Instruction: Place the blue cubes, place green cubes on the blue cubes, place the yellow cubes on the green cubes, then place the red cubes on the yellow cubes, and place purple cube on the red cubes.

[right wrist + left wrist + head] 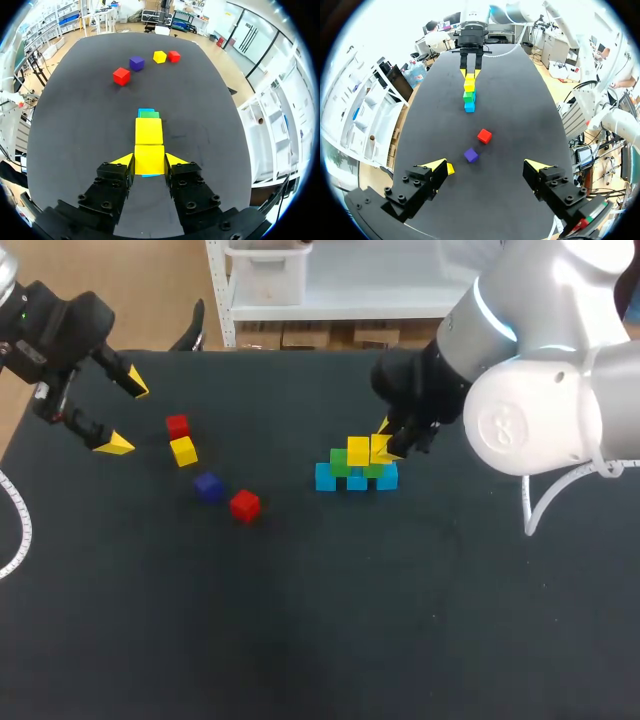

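One yellow cube clamped, seen from head and right wrist.

We read the light as even and diffuse, coming from overhead. The matte black table returns almost no glare; the white shell of our right arm is the brightest surface in the head view. Shadows are faint and short, hugging the base of the red cube. The purple cube looks soft-edged. In the right wrist view the yellow cube clamped between the fingers of the right gripper is vivid and crisp. In both wrist views the table's edges bow well to either side of the fingers, and far ahead of the left gripper the picture washes out toward white.
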`<state>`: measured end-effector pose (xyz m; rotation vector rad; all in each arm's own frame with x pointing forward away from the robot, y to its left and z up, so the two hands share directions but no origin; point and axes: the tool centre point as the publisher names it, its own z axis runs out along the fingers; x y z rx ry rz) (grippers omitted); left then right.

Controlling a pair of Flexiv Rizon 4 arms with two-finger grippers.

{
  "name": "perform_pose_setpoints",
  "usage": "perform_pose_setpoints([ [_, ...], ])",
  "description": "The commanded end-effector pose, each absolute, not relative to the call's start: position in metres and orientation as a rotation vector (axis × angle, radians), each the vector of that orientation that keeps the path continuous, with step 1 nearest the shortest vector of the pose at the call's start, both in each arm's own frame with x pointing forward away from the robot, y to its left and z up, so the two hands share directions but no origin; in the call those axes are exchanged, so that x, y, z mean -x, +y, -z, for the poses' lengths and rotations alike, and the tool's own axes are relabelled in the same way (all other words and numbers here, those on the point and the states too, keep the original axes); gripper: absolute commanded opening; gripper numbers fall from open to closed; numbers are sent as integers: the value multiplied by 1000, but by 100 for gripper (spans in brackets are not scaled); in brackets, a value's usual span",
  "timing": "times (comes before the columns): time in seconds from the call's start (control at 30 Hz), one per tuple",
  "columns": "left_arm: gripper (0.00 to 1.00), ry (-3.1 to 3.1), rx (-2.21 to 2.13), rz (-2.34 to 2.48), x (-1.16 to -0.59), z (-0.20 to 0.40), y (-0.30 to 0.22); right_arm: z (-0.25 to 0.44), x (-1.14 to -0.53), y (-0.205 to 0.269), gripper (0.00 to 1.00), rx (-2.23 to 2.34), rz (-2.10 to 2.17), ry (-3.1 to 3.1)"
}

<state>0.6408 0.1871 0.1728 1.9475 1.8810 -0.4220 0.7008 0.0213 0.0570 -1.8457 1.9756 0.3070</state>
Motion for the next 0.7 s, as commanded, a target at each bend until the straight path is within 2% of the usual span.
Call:
perform_pose_setpoints([
  [0.03,100,1877,-1949,423,-641,-173,188,-56,-703,22,0,1850,-317,1974],
  [0.7,100,1877,-1949,423,-641,-173,188,-55,-703,23,0,1861,-327,1978],
])
